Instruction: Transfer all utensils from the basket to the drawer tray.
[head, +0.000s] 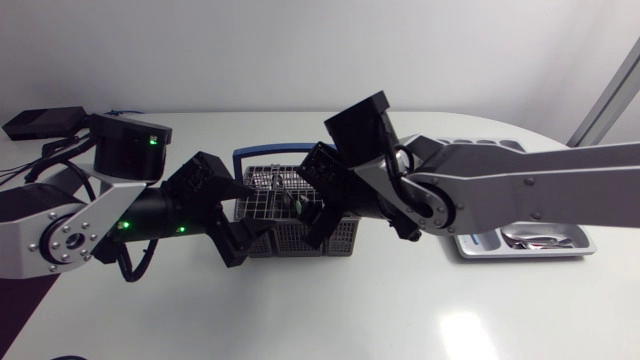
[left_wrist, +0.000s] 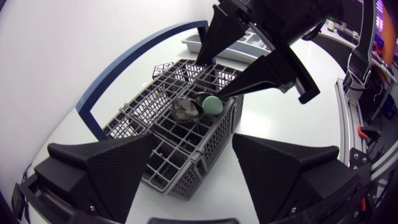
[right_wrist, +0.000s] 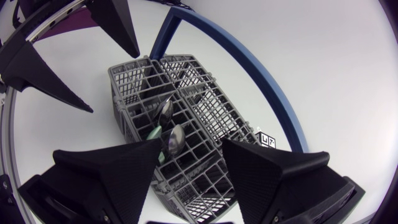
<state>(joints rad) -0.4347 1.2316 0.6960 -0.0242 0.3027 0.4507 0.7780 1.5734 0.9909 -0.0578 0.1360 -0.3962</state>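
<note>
Hovering at the left end of the grey lattice basket (head: 345, 243), our left pincer (head: 250, 238) stands wide, its matte wedge fingers holding nothing. Inside the plastic grid, beneath an arched blue handle (head: 255, 153), two shiny metal spoons (right_wrist: 176, 138) stand bowl-up beside a smooth mint-green utensil (right_wrist: 154, 132). Our right pincer (head: 312, 200) hangs over the basket's right half, spread wide and empty. Farther right on the glossy white worktop (head: 400, 310), the shallow grey drawer tray (head: 478, 250) holds some metal cutlery (head: 530, 238).

Silver-grey links (head: 530, 185), black joints (head: 200, 190), green lights (head: 152, 141), matte black wedge-fingered left gripper (left_wrist: 194, 149)
</note>
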